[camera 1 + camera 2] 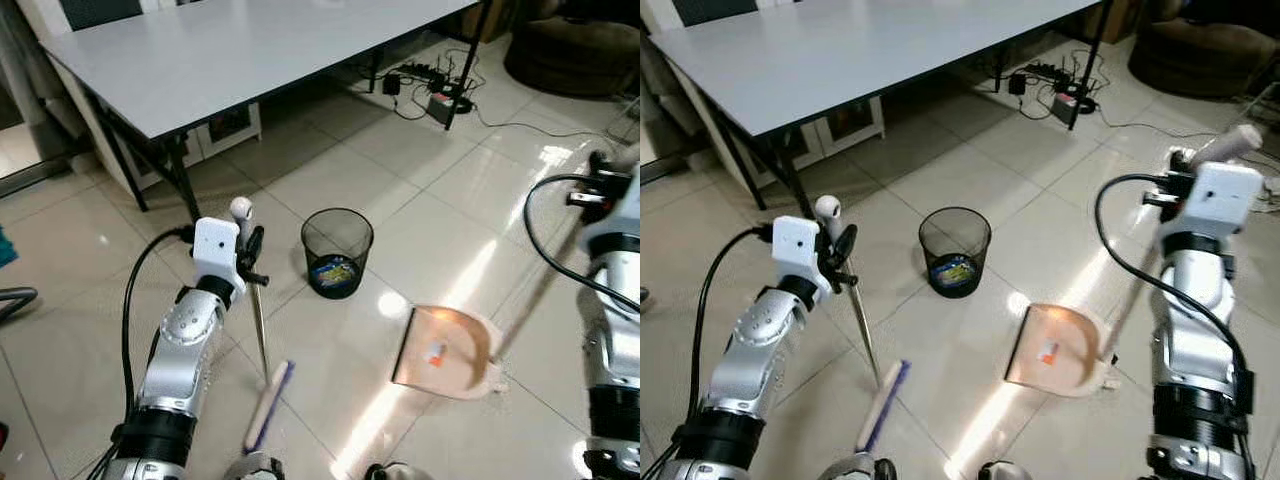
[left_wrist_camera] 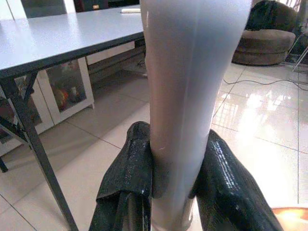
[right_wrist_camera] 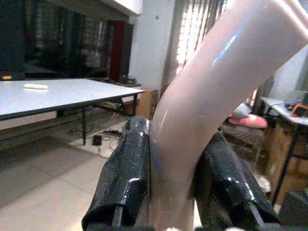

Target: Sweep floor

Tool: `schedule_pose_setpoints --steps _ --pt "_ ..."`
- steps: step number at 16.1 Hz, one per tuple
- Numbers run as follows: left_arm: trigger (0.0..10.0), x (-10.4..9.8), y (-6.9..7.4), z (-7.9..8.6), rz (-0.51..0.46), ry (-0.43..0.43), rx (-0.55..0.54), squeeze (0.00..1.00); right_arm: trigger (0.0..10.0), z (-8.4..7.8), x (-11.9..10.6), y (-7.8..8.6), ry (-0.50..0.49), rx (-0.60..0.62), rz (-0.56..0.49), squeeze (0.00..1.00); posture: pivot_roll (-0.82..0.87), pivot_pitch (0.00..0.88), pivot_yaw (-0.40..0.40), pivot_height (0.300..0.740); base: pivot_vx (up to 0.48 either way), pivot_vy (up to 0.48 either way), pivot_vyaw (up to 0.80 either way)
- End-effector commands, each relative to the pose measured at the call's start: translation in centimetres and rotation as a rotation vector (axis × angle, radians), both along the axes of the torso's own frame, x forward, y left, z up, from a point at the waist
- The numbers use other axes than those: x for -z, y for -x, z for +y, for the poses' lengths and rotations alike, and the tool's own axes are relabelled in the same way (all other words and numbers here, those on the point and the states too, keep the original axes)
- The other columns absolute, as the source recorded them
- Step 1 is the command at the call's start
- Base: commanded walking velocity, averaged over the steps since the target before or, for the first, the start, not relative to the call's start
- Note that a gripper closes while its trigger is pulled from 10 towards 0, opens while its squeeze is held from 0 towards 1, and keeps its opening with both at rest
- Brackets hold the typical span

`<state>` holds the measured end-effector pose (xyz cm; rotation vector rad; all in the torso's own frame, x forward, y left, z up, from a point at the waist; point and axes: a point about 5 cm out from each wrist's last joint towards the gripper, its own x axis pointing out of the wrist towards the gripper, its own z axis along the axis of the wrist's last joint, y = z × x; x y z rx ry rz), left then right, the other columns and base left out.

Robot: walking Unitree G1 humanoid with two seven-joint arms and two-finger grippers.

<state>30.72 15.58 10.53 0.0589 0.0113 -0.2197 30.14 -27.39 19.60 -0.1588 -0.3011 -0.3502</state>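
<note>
My left gripper [image 1: 250,246] is shut on the pale broom handle [image 2: 185,82], whose thin shaft slants down to the broom head [image 1: 268,405] lying on the tiled floor between my arms. My right gripper [image 1: 1175,192] is shut on the top of the dustpan's long pale handle [image 3: 216,91]. The peach dustpan [image 1: 447,352] rests on the floor to the right of the broom, its mouth facing left. A black mesh waste bin [image 1: 337,252] with some litter inside stands upright just beyond both tools.
A long grey table [image 1: 230,50] on black legs [image 1: 185,185] spans the back, with a low cabinet under it. A power strip and cables [image 1: 430,88] lie on the floor at the back right, near a dark round seat [image 1: 570,50]. Glossy tiles reflect sunlight.
</note>
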Motion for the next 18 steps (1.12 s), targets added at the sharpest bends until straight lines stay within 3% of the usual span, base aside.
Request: schedule_pose_setpoints --steps 1,5,6,9,12,13,15,17,18 --pt "10.0 -0.8 0.1 0.1 -0.043 -0.004 -0.008 0.00 10.0 -0.1 -1.4 0.3 0.017 0.001 -0.051 0.00 -0.06 0.007 -0.009 0.740 0.000 0.000 0.00" --pt "10.0 -0.4 0.6 0.3 -0.015 -0.022 0.022 0.00 10.0 0.6 -0.8 1.2 0.000 0.006 -0.042 0.00 -0.07 0.054 0.044 0.740 0.000 0.000 0.00" --pt "10.0 -0.3 0.5 0.3 -0.004 -0.033 0.041 0.00 10.0 0.9 0.1 2.4 -0.020 0.032 -0.026 0.00 -0.07 0.070 0.068 0.740 0.000 0.000 0.00" --pt "10.0 -0.5 0.2 0.1 -0.001 -0.039 0.062 0.00 10.0 0.8 0.8 3.1 -0.043 0.058 -0.013 0.00 -0.07 0.073 0.085 0.740 0.000 0.000 0.00" --pt "10.0 -1.0 0.0 0.1 -0.007 -0.047 0.069 0.00 10.0 0.9 0.3 2.7 -0.069 0.061 -0.017 0.00 -0.04 0.105 0.071 0.740 0.000 0.000 0.00" --pt "10.0 -0.9 0.5 0.2 -0.008 -0.056 0.074 0.00 10.0 1.3 0.7 2.5 -0.080 0.048 -0.008 0.00 -0.03 0.088 0.041 0.740 0.000 0.000 0.00" --pt "10.0 -0.6 1.1 1.3 -0.002 -0.064 0.001 0.00 10.0 2.2 1.4 1.3 -0.107 0.013 0.016 0.00 0.00 0.103 0.027 0.740 0.000 0.000 0.00" --pt "10.0 0.0 1.9 1.4 0.021 -0.057 0.026 0.00 10.0 4.4 0.3 0.4 -0.064 -0.068 -0.009 0.00 -0.03 0.093 0.019 0.740 0.000 0.000 0.00" --pt "10.0 0.2 2.0 1.4 0.025 -0.058 0.021 0.00 10.0 4.7 -0.1 0.4 -0.071 -0.077 -0.023 0.00 -0.04 0.093 0.018 0.740 0.000 0.000 0.00"
